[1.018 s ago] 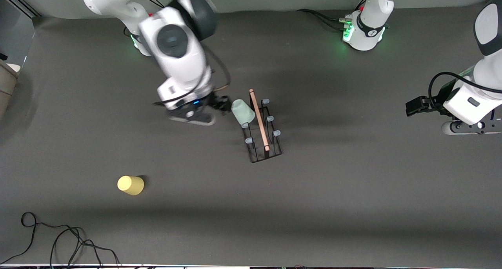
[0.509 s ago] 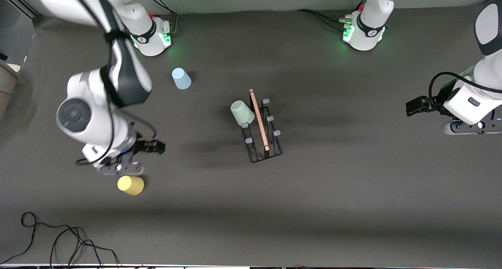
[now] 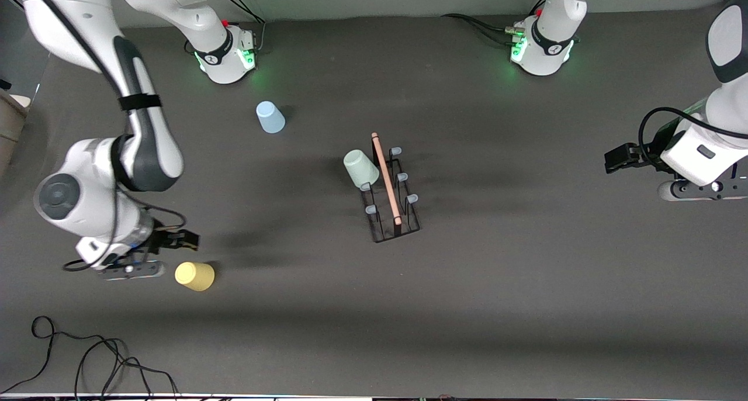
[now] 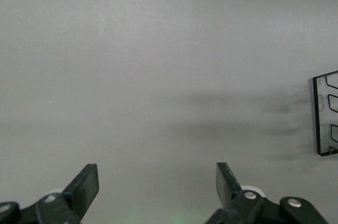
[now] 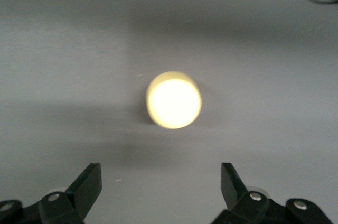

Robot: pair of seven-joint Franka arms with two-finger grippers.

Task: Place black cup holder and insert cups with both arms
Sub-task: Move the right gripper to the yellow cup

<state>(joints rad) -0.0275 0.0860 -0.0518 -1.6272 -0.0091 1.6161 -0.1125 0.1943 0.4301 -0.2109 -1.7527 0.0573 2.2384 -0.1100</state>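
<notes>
- Right arm (image 3: 117, 173): reaches from its base to the right arm's end of the table; right gripper (image 3: 175, 240) hangs over bare mat just beside the yellow cup, fingers (image 5: 87, 184) spread wide, nothing between them. Wrist view shows the cup's flat base centred ahead of the jaws.
- Left arm (image 3: 710, 138): waits at the left arm's end of the table; left gripper (image 3: 619, 157) over bare mat, well apart from the rack, fingers (image 4: 84, 187) released, empty.
- Black cup holder (image 3: 390, 193): stands mid-table, thin wire frame w/ wooden rod handle (image 3: 385, 179) on top. Judged light and stiff, prone to skid or tip if nudged; the rod is the natural hold, gripped crosswise near its middle.
- Sage green cup (image 3: 360, 167): mouth-down, tilted, seated on a prong at the end of the rack farther from the front camera. Likely loose on its prong.
- Pale blue cup (image 3: 270, 117): upside-down on the mat near the right arm's base, untouched.
- Yellow cup (image 3: 195, 276): upside-down, nearer the front camera than the other cups. Judged v. light, thin-walled, smooth plastic: slippery, flexes under hard squeeze. Best hold: across the tapered wall approx. mid-height, moderate force, jaws lowered either side.
</notes>
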